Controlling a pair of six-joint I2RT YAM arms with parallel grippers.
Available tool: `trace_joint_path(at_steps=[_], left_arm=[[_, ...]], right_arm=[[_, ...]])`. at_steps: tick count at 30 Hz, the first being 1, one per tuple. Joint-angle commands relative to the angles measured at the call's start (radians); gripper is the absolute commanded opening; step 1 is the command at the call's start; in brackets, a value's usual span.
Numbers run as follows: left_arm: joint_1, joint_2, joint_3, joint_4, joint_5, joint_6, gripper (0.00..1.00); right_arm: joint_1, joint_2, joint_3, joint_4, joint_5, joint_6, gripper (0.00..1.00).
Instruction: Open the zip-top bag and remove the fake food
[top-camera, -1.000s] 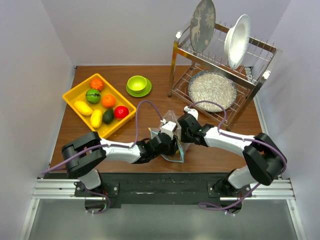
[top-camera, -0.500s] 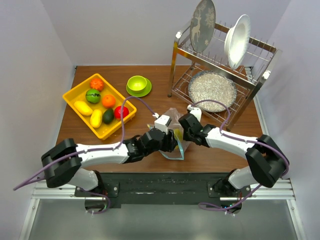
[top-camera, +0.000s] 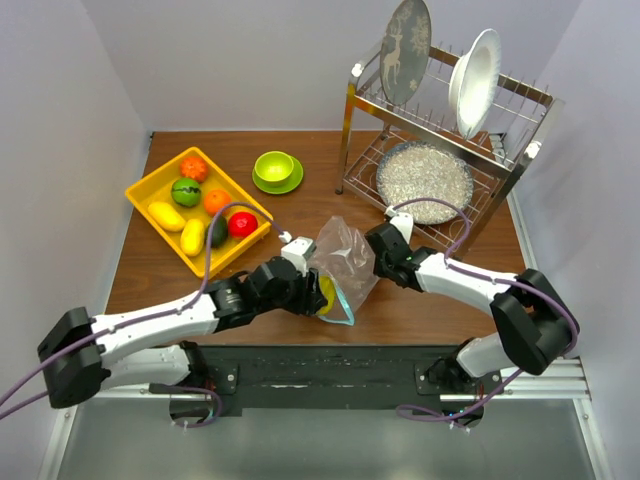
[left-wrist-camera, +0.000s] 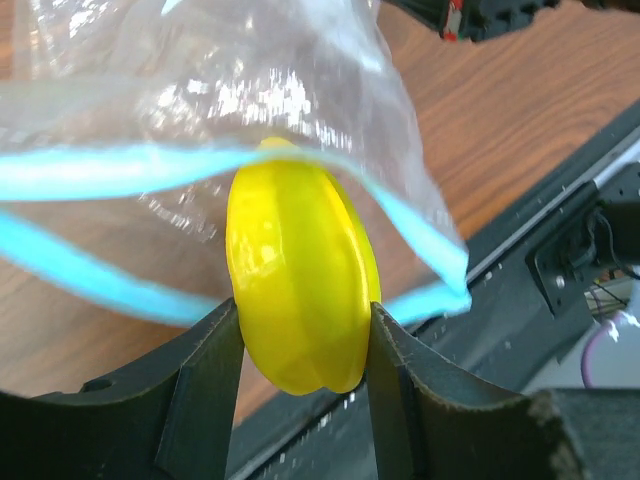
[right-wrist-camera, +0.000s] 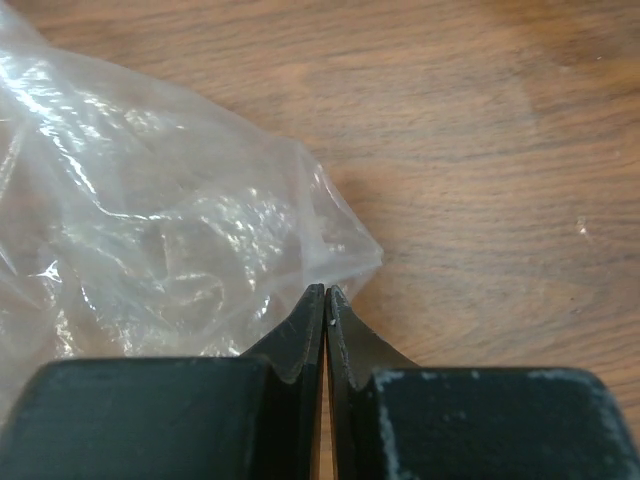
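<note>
top: zip-top bag (top-camera: 345, 262) lies centre-near on the bench (top-camera: 160, 275), between left gripper (top-camera: 320, 293) and right gripper (top-camera: 377, 262). left wrist: jaws pinching a yellow fake food (left-wrist-camera: 300, 290) at the bag's blue-zipped mouth. right wrist: jaws pressed together on the bag's edge.

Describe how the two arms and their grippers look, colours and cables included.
The left arm and right arm have white links with bulky black joints, and a purple cable loops along each. The left gripper and right gripper have matte black, wedge-shaped fingers; no markings show.
</note>
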Motion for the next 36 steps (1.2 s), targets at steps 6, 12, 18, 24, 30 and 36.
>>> trace_joint_path(at_steps=[6, 12, 18, 24, 30, 36], left_arm=[[0.011, -0.211, 0.009, -0.259, 0.024, -0.013, 0.16], [0.017, -0.37, 0.092, -0.341, -0.056, -0.025, 0.13], [0.149, -0.285, 0.311, -0.485, -0.286, 0.02, 0.11], [0.496, -0.113, 0.33, -0.275, -0.217, 0.097, 0.11], [0.78, 0.186, 0.471, -0.12, -0.162, 0.102, 0.12], [0.913, 0.485, 0.661, -0.079, -0.171, 0.097, 0.12]], right_arm=[[-0.019, 0.019, 0.037, 0.046, -0.01, -0.014, 0.05], [-0.027, 0.009, 0.04, 0.045, -0.03, -0.028, 0.05], [-0.032, -0.03, 0.049, 0.033, -0.072, -0.038, 0.05], [-0.03, -0.082, 0.052, 0.02, -0.095, -0.061, 0.07], [-0.03, -0.139, 0.061, -0.003, -0.125, -0.089, 0.09], [-0.03, -0.2, 0.066, -0.007, -0.179, -0.104, 0.09]])
